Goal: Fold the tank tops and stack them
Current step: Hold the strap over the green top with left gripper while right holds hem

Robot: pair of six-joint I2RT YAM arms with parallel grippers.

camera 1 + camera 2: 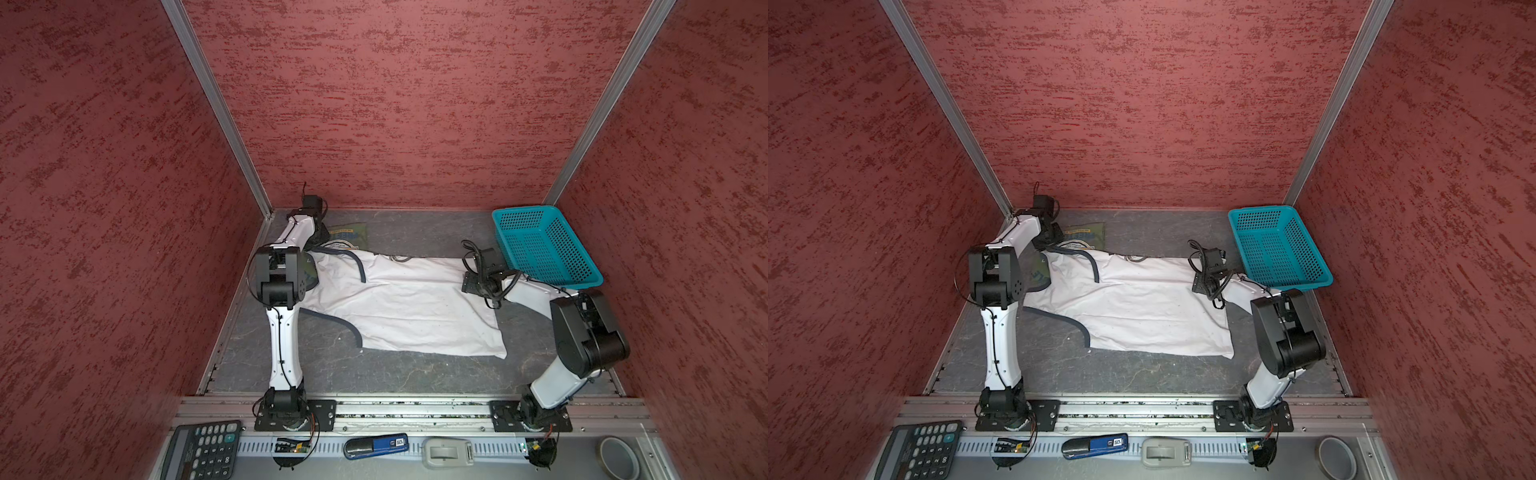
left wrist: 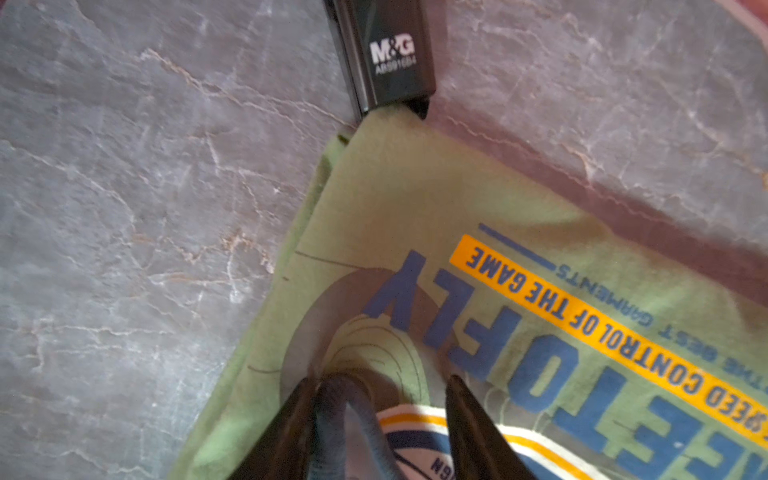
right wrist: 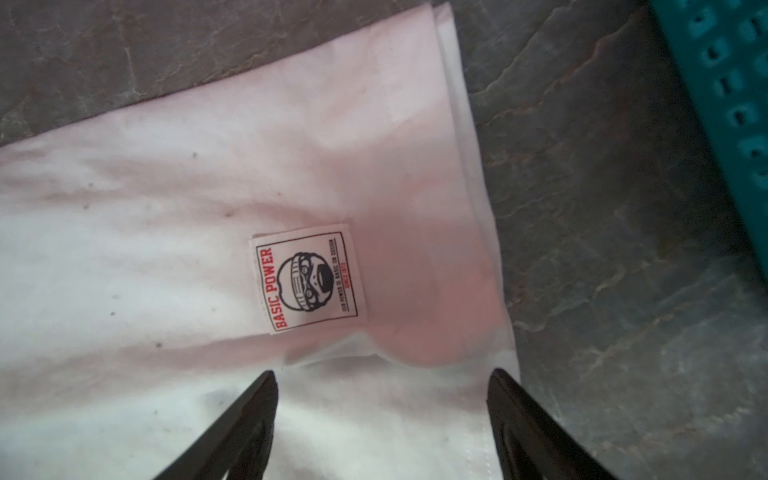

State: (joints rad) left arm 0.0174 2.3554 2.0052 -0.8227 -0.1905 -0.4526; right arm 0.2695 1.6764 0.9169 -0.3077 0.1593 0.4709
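Two tank tops, one basket. The white top (image 1: 407, 307) lies spread flat mid-table. Its strap end overlaps the folded green top (image 1: 353, 235) at the far left, and the basket (image 1: 523, 208) stands at the far right. The left gripper (image 2: 380, 379), jaws apart, straddles the white top's grey trim (image 2: 345, 411). The right gripper (image 3: 383, 372), jaws wide apart, hovers over the hem. The cloth looks light and limp and is likely to sag, so the trim and hem corners are the best holds.

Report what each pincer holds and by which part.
Nothing is held. The left pincer stands open astride the white tank top's grey strap; the right pincer hangs open over its hem.
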